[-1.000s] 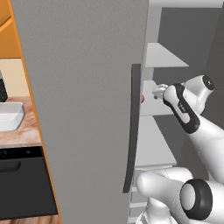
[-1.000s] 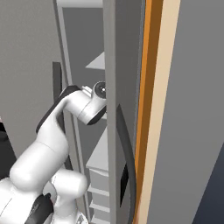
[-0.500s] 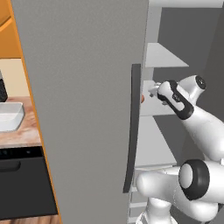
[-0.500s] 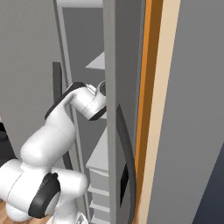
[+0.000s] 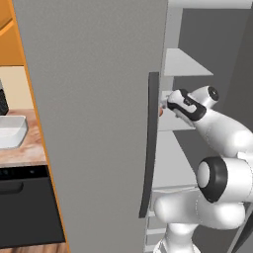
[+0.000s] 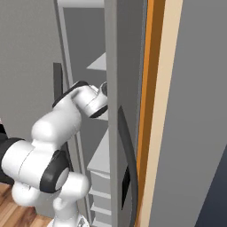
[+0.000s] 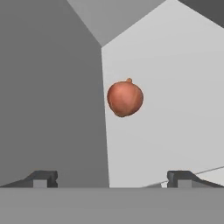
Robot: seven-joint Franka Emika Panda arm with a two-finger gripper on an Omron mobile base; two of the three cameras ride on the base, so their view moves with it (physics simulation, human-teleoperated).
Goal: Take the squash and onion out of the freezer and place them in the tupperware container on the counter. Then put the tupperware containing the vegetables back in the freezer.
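We see the freezer [image 5: 99, 123] as the largest shape, a tall slab of flat matte grey whose open door fills the left base view from ten to six o'clock, carrying a long dark vertical bar handle [image 5: 148, 148] down its edge. Inside, at about two o'clock, thin pale grey-white shelves [image 5: 183, 64] stand stacked, smooth and sharp-edged. The arm's rounded, glossy white links with dark joints reach in from four o'clock toward the shelves. At nine o'clock lies the counter [image 5: 24, 150], reddish-brown and cream marbled stone, with the tupperware container [image 5: 12, 131] resting on it, a white shallow tub with rounded corners and a flared rim. Below it sits a black matte appliance front [image 5: 24, 207]. In the hand view, the gripper [image 7: 113, 178] has its two small dark fingertips [image 7: 41, 178] spread wide and clasping nothing. Ahead of them, near twelve o'clock, the onion [image 7: 125, 98] rests on a pale shelf surface: small, round, reddish-brown, with a stubby tip, apart from the fingers.
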